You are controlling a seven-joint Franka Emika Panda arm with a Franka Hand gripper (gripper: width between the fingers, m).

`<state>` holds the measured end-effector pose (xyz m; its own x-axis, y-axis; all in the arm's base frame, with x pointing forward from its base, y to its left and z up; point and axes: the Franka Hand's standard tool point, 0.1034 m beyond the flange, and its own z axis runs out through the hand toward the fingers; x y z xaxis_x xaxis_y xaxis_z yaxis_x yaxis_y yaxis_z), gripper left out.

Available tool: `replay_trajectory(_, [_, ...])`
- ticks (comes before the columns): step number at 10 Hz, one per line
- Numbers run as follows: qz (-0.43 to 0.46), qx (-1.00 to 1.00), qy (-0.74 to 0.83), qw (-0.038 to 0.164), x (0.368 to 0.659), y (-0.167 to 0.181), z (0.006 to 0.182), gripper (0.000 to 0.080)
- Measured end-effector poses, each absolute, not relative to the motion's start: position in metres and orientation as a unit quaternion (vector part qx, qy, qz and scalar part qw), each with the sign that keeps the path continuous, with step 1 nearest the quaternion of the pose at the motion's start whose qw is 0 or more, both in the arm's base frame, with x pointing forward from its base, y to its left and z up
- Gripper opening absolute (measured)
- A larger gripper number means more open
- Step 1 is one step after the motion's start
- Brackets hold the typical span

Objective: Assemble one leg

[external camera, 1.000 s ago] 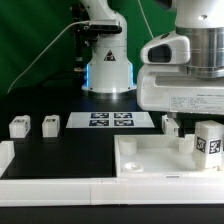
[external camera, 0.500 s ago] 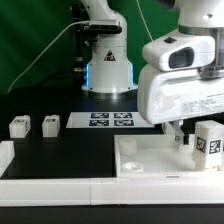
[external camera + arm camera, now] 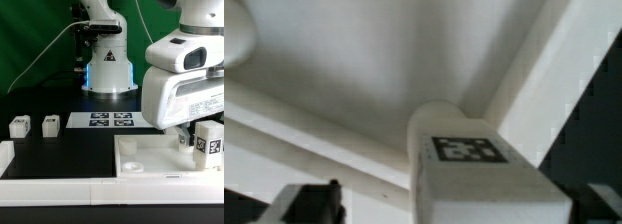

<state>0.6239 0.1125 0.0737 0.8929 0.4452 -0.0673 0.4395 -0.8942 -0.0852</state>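
Note:
One leg (image 3: 208,141), a white block with a black-and-white tag, stands upright in the corner of the big white slab (image 3: 150,160) on the exterior view's right. In the wrist view that leg (image 3: 473,170) rises between my two dark fingertips (image 3: 313,205), with a gap on one side. My gripper (image 3: 195,138) hangs low over that corner, open around the leg and not closed on it. Two more legs (image 3: 20,126) (image 3: 50,124) lie on the black table on the exterior view's left. A fourth leg is partly visible behind the gripper.
The marker board (image 3: 110,121) lies flat behind the slab. A white raised rail (image 3: 50,185) runs along the front on the exterior view's left. The arm's base (image 3: 108,60) stands at the back.
The gripper has turned in place over the upright leg. The leg and the other parts have not moved.

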Motion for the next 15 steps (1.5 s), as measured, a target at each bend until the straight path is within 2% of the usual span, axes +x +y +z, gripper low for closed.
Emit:
replay_trajectory(1, [0.043,-0.972,-0.227,0.034,0.6239,0.1125,0.0737,0.0417])
replay_trajectory(2, [0.043,-0.972,-0.227,0.034,0.6239,0.1125,0.0737,0.0417])
replay_trajectory(3, [0.043,-0.974,-0.221,0.034,0.6239,0.1126,0.0737,0.029])
replay_trajectory(6, [0.045,-0.985,-0.163,0.034,0.6237,0.1137,0.0737,0.029])
replay_trajectory(15, [0.043,-0.94,0.339,0.014,0.6237,0.1221,0.0726,0.0291])
